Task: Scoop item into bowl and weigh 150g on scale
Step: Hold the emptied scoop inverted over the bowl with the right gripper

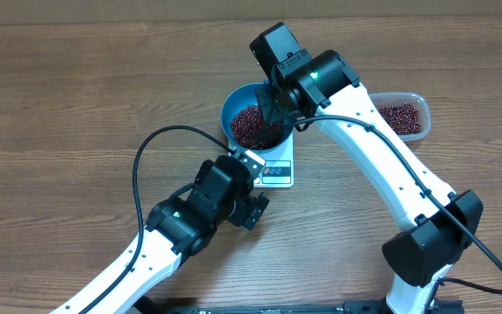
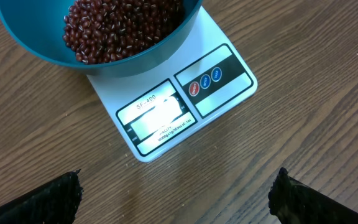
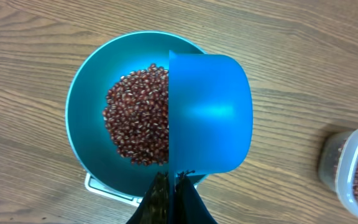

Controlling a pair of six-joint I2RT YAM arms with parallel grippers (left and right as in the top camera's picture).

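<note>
The small blue plastic scoop (image 3: 210, 112), pinched in the right pincer (image 3: 171, 183), hangs over the round deep blue bowl (image 3: 82, 106) of dark red-brown beans (image 3: 135, 118). The bowl sits on the flat white square scale (image 2: 185, 106), marked "SF-400", with 3 round buttons (image 2: 205, 81); finer print is unreadable. The left pincer (image 2: 176, 196) hovers spread nearby. A clear plastic bean tub (image 1: 399, 113) stands apart on the wooden desk (image 1: 59, 87).

Bowl (image 1: 232, 106): round, deep, plain blue, upright on scale, covering its rear part.
Beans (image 1: 251, 129): small, dark red-brown, loose heap across bowl's bottom, well below rim.
Scale (image 1: 277, 172): flat, white, square, on wooden tabletop (image 1: 77, 87). Front edge sticks out past bowl, showing lit display with unreadable reading and panel with one red, two blue round buttons.
</note>
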